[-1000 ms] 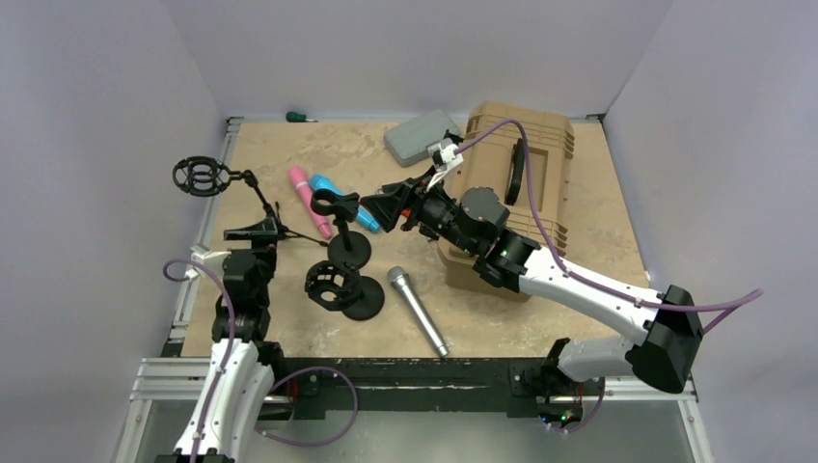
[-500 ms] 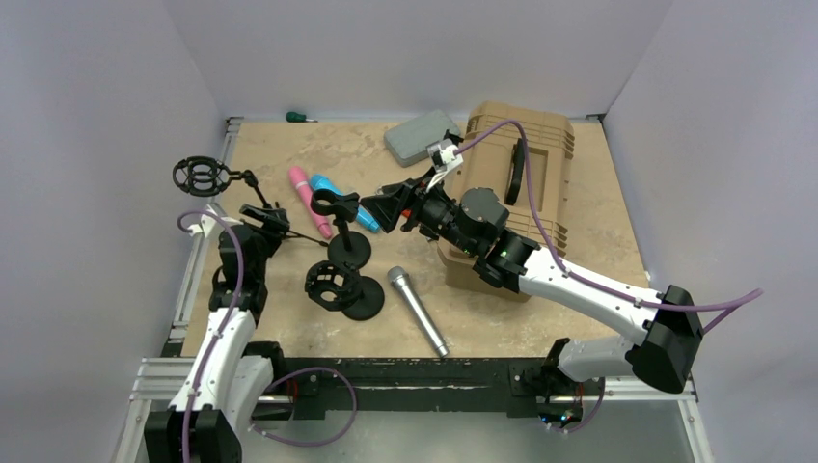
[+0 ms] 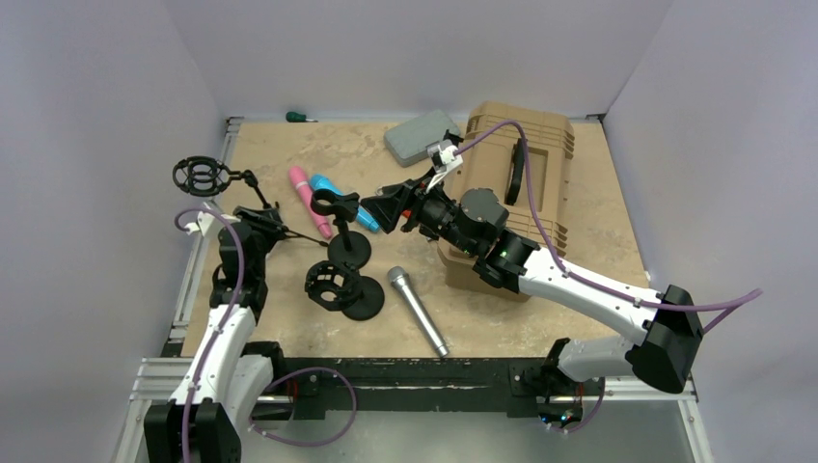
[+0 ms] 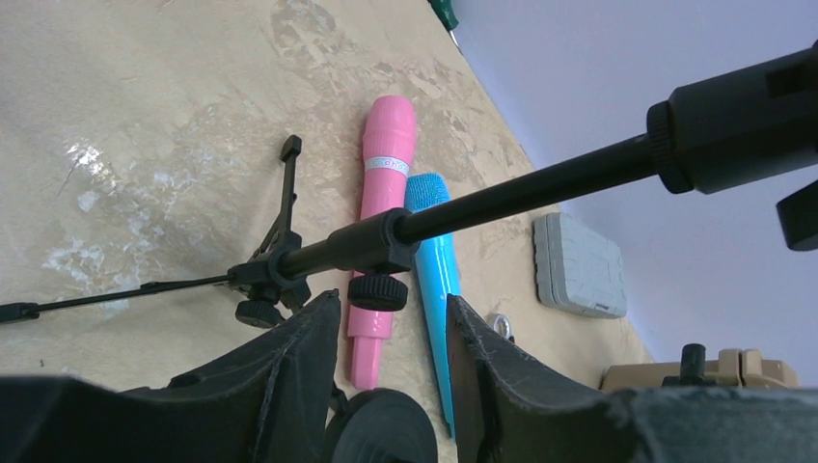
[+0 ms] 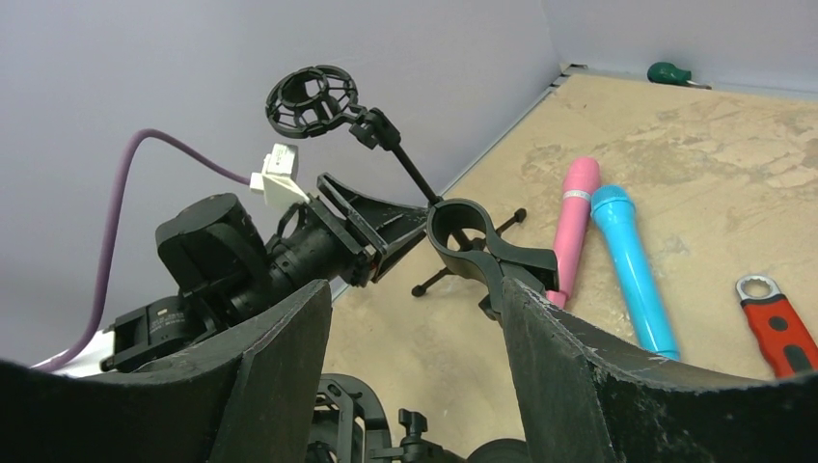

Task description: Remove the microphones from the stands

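Observation:
A grey microphone [image 3: 417,311] lies flat on the table near the front. A pink microphone [image 3: 307,198] and a blue one [image 3: 338,198] lie side by side further back. The clip [image 5: 473,236] of the round-base stand [image 3: 348,251] is empty. My right gripper [image 5: 413,285] is open just short of it, nothing between its fingers. My left gripper [image 4: 391,299] sits low beside the tripod stand's pole [image 4: 502,193]. Its jaws are a narrow gap apart, with the pole and its knob just beyond the tips. That stand's shock mount [image 3: 203,177] is empty.
A second round-base stand with a shock mount [image 3: 340,286] stands near the front left. A tan case [image 3: 511,183] lies under my right arm, a grey case to the left of its back end. A green-handled tool [image 3: 297,117] is at the back edge. A red wrench [image 5: 777,323] lies right of the blue microphone.
My left gripper has moved away from the front toward the tripod stand's pole, and its jaws have narrowed. The right arm has not moved.

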